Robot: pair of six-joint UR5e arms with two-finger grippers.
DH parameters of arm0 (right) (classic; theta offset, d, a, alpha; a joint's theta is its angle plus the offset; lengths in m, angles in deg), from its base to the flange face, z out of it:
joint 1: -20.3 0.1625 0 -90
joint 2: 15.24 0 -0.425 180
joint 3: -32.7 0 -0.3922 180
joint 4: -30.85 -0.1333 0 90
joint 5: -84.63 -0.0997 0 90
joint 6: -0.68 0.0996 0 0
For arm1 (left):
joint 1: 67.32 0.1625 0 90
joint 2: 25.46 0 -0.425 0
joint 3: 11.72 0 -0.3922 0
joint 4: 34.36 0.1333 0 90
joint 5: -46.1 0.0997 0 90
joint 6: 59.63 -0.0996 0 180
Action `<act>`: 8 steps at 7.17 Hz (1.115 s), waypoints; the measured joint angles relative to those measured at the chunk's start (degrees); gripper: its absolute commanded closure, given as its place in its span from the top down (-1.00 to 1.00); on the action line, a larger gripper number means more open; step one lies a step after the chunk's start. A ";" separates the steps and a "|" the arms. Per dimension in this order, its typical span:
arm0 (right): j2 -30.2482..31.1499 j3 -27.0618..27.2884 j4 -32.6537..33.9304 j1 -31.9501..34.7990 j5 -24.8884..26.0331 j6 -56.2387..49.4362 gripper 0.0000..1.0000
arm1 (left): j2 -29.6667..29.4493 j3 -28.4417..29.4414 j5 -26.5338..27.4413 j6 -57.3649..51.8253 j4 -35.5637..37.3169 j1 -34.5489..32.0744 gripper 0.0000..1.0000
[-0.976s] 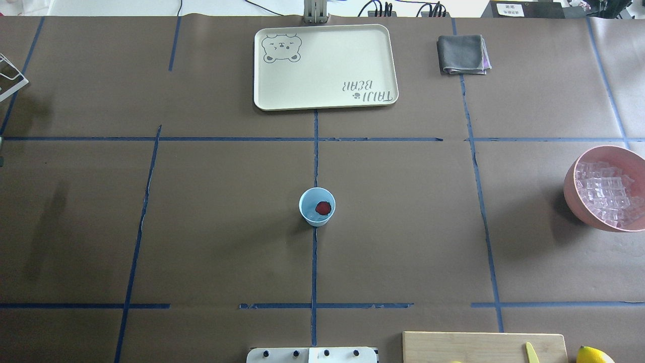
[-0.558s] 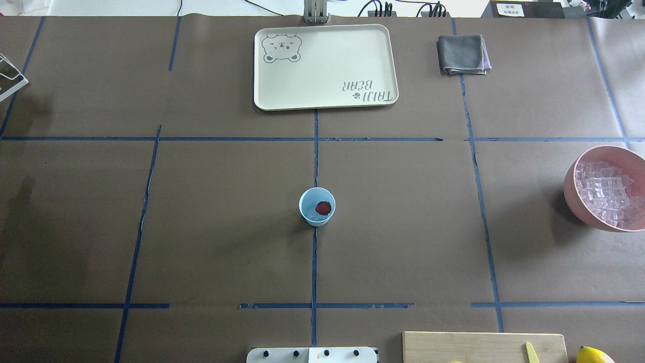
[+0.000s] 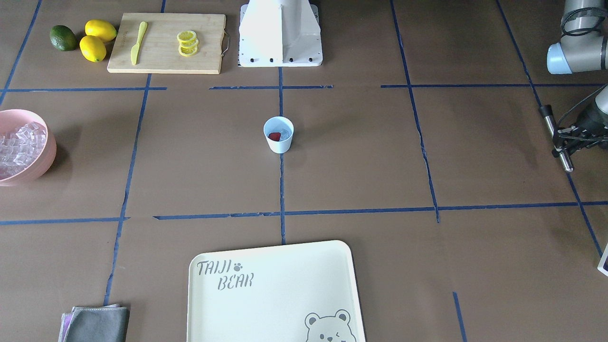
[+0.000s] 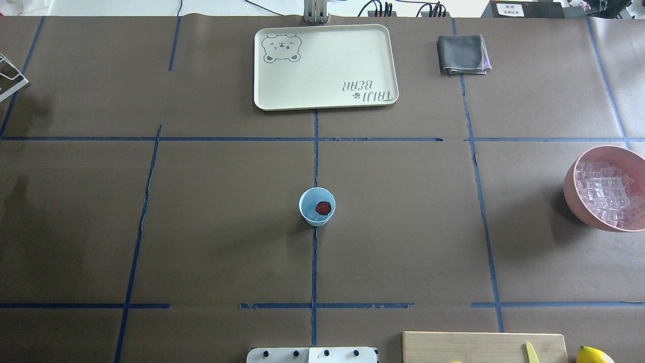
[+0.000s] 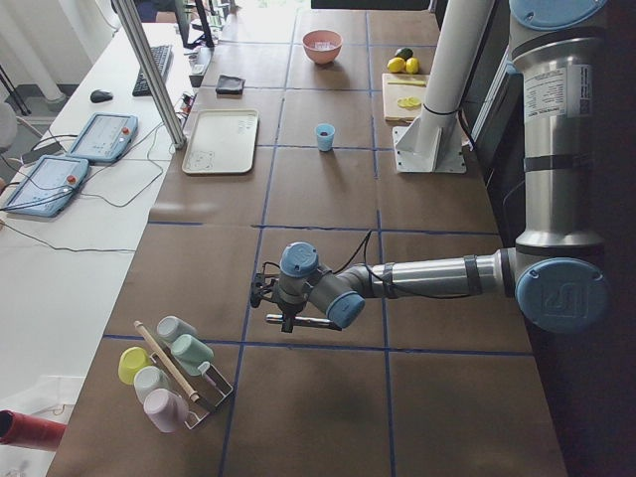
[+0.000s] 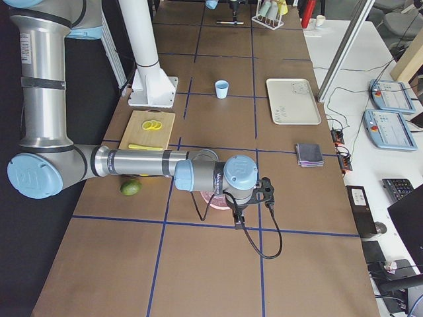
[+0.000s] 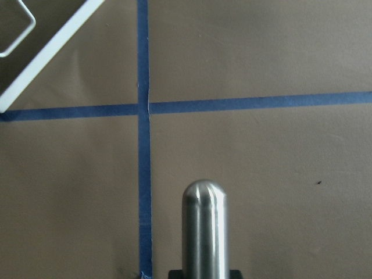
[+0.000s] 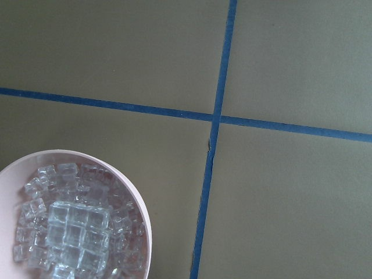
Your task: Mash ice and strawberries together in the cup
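The light-blue cup [image 4: 317, 206] stands at the table's centre with the red strawberry [image 4: 323, 207] inside. The front view shows the cup [image 3: 279, 135] also holding a clear piece of ice [image 3: 284, 133]. More ice [image 4: 607, 194] fills the pink bowl [image 4: 571, 184] at the right edge. My left gripper [image 3: 564, 138] is far off to the cup's left, shut on a metal pestle [image 7: 203, 226] held level above the table. My right gripper [image 6: 264, 191] hangs near the pink bowl; I cannot tell whether it is open or shut.
A cream tray [image 4: 325, 65] and a grey cloth [image 4: 462, 54] lie at the far side. A cutting board [image 3: 166, 42] with lemon slices and a yellow knife, plus lemons [image 3: 97, 40], lies by the robot base. A rack of cups [image 5: 169, 373] stands near the left gripper.
A shadow on the table's left side has slid further left and out towards the edge. The cup, strawberry and bowl have not moved.
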 measured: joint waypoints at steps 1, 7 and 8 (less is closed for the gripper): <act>0.00 -0.03 0.02 0.01 0.00 0.00 0.99 | -0.03 0.03 0.02 0.70 -0.05 1.14 -1.00; -0.34 0.02 -0.02 0.01 0.09 -0.02 0.99 | -1.48 2.15 0.11 0.69 -0.30 2.59 1.00; -0.35 0.04 -0.04 0.01 0.33 -0.06 0.99 | -1.68 2.13 -0.01 0.45 -0.27 2.60 1.00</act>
